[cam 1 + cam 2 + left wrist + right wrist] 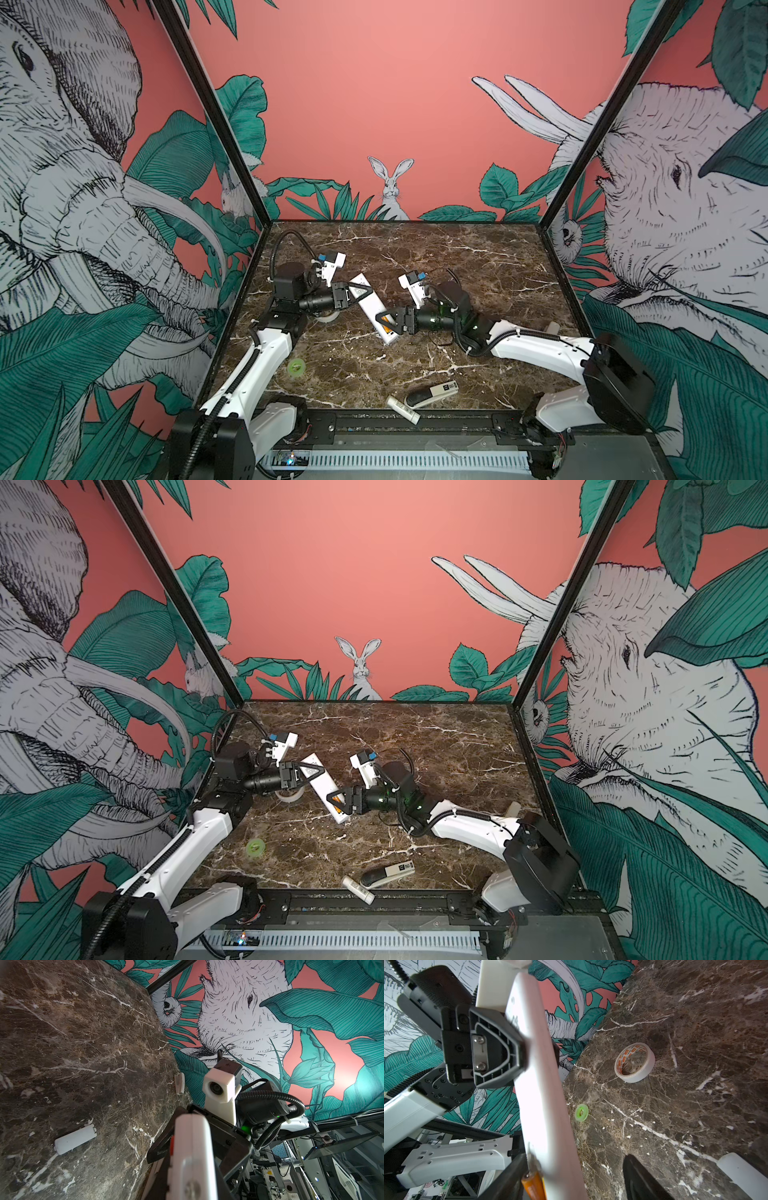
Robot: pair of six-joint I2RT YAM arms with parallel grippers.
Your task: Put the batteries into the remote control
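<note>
Remote control [371, 304] is held in the air above mid-table, plain white back up. Its long axis runs on a diagonal, one end far-left and the other near-right. The near end is clear of the marble table [457, 266].

Left gripper [361, 291] reaches in from the left, clenched on the far-left half of the remote control.

The compartment at the near-right end is open, and we see an orange battery [533, 1187] there. Right gripper [383, 321] comes in from the right and straddles that end with its jaws parted. One finger is close beside the battery. The other stands off the remote control, with marble showing between.

Around it:
- White tape roll [634, 1062] lies just left of the remote control, partly under the left wrist.
- Small green ring [296, 368] lies nearer, on the left.
- Loose white battery cover [75, 1139] lies flat on the marble.
- Black-and-white device [430, 392] and labelled white tube [403, 409] lie side by side at the near edge, well apart from the remote control.
</note>
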